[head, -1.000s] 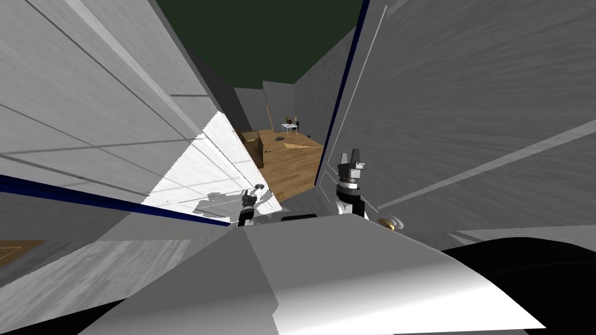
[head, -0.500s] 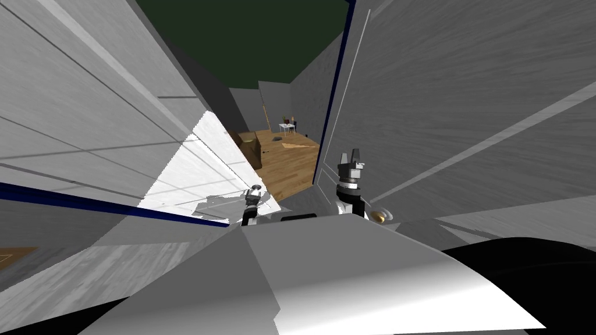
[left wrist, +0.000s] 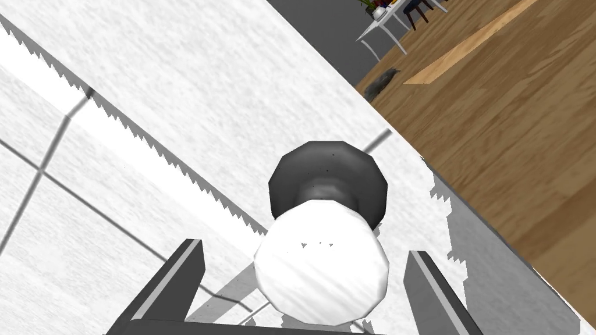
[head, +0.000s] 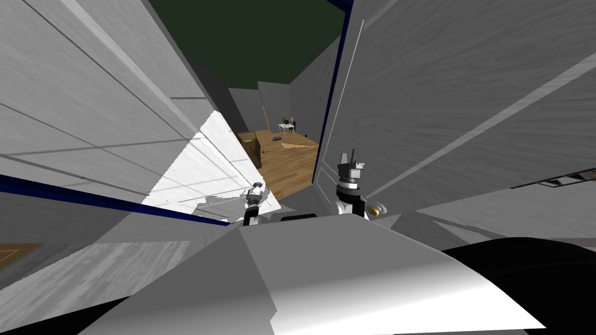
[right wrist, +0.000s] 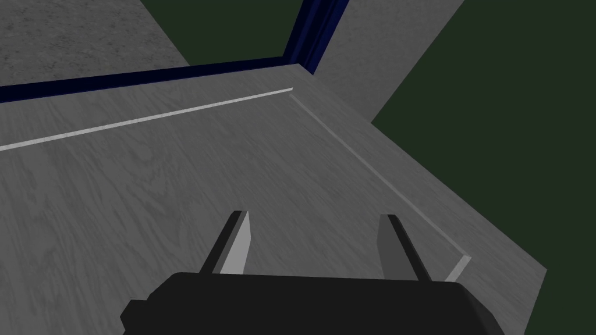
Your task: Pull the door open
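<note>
A bright white panelled door [head: 198, 168] stands at my left, seen close as the white door [left wrist: 174, 87] in the left wrist view. Its white round knob [left wrist: 320, 273] sits on a dark base. My left gripper [head: 256, 189] is open around that knob [left wrist: 305, 250], its fingers [left wrist: 189, 270] on either side with gaps showing. My right gripper [head: 351, 157] is raised and open [right wrist: 314, 218], with nothing between its fingers [right wrist: 238, 244], facing a grey panelled leaf [right wrist: 145, 192].
The grey leaf [head: 442, 104] with a dark blue edge fills the right side and carries a brass knob [head: 375, 210] beside my right forearm. Between the two panels a gap shows a wooden floor [head: 288, 163], a brown cabinet [head: 251, 142] and a small white table [head: 286, 127].
The brass knob and the grey leaf have drifted left and up in the head view. A dark slatted shape has come into view at the far right. The right gripper has stayed put, but the left has moved to the white door's knob.
</note>
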